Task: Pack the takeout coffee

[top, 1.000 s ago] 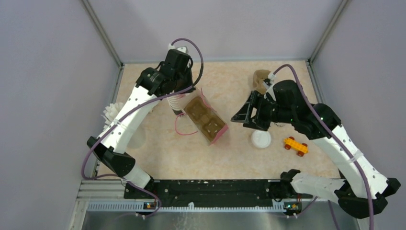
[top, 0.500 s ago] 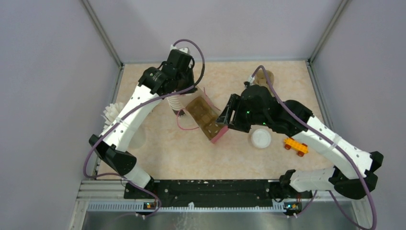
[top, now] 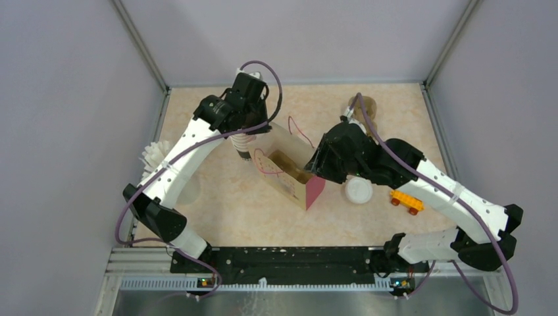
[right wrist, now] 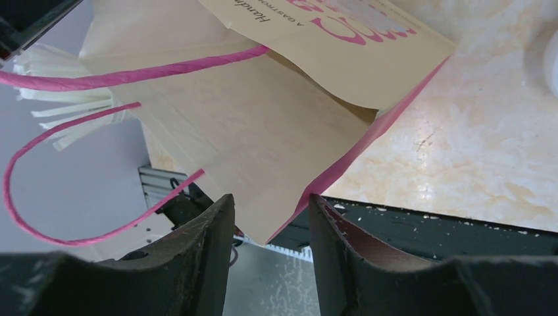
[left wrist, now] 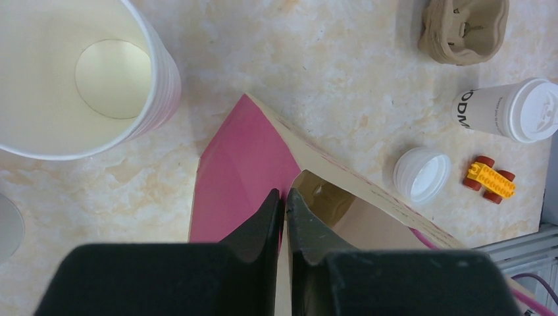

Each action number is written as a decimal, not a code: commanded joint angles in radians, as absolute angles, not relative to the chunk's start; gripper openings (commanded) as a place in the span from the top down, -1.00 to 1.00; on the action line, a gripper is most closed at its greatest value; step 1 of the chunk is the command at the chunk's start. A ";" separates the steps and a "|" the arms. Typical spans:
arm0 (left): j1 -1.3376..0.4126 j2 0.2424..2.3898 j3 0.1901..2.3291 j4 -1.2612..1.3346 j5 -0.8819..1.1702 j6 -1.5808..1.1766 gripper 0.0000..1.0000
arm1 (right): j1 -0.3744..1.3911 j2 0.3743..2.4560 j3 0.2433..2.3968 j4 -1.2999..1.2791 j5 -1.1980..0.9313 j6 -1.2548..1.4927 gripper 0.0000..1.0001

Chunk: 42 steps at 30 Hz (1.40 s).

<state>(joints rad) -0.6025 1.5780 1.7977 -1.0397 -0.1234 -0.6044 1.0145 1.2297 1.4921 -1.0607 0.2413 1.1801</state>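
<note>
The table (top: 224,217) is the biggest thing, with grey walls (top: 66,99) on three sides. The bag (top: 314,191) stands near its middle, mouth open at the top, ends pink. Bare table runs from the bag's front to the near edge, and from behind the bag to the back wall. The right arm (top: 428,178) lies across the room to the bag's right. The left gripper (left wrist: 284,197) is pinched on the bag's rim at its far-left corner. The right gripper (right wrist: 270,197) is at the bag's right end, fingers apart. The bag's corner sits in the gap, and neither finger seems to touch it. The cup stack (left wrist: 161,85) stands just left of the bag, not touching. The carrier (left wrist: 464,29) sits behind and right of the bag, well apart. The coffee (left wrist: 503,112) is right of the bag, well apart, lid on; from above the arm hides it. A round white lid (left wrist: 422,174) lies near the bag's right end. The yellow toy car (left wrist: 490,181) is farther right of the bag.
</note>
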 commanded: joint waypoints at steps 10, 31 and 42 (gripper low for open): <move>-0.603 1.487 1.770 -0.987 -0.110 -0.618 0.74 | 1.027 1.239 1.548 -1.211 0.376 1.160 0.02; -0.600 1.432 1.827 -1.068 -0.095 -0.476 0.03 | 0.926 1.275 1.520 -0.948 0.507 0.745 1.00; -0.577 1.464 1.903 -1.167 -0.086 -0.478 0.00 | 0.905 1.237 1.450 -0.860 0.506 0.652 1.00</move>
